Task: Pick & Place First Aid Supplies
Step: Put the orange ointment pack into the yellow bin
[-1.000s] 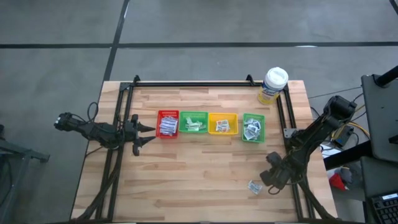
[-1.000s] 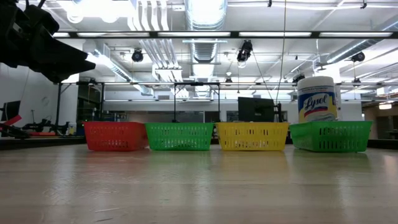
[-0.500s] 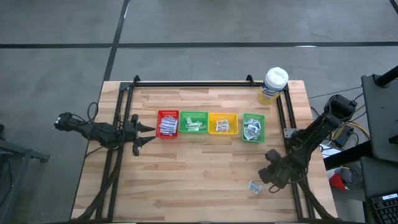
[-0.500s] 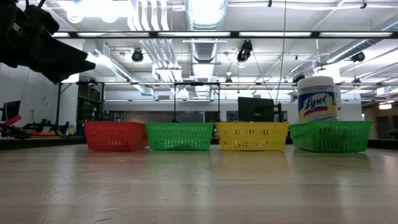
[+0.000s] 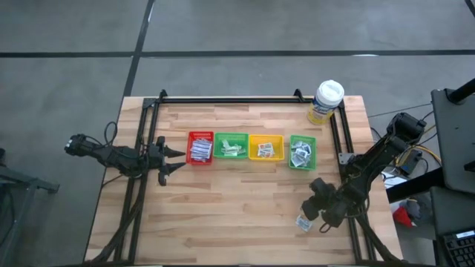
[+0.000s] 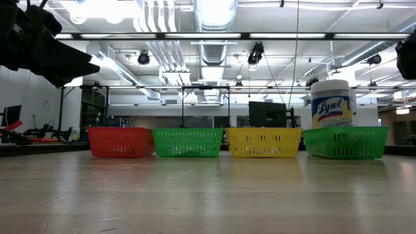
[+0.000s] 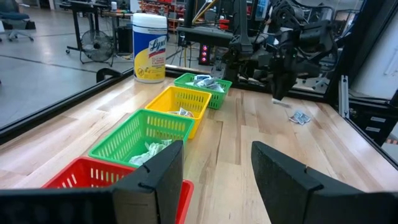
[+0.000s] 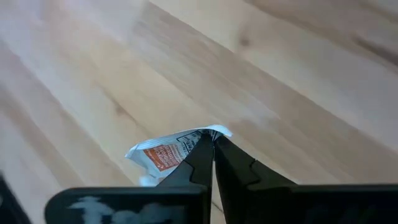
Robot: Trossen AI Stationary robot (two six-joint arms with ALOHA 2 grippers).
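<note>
Hovering shut, right claw (image 8: 212,142) seemingly touches packet (image 8: 171,152).

High view: the whole table (image 5: 245,200) is seen from straight above, at a distance. Low view: the row of trays (image 6: 188,142) is faced level from tabletop height, with the room behind. Left wrist view: the same trays (image 7: 146,135) are seen obliquely along the row, past that arm's own fingers (image 7: 155,177). Right wrist view: the tabletop (image 8: 292,93) is viewed closely from above. Trays and tub (image 5: 326,101) are shared by three views.
</note>
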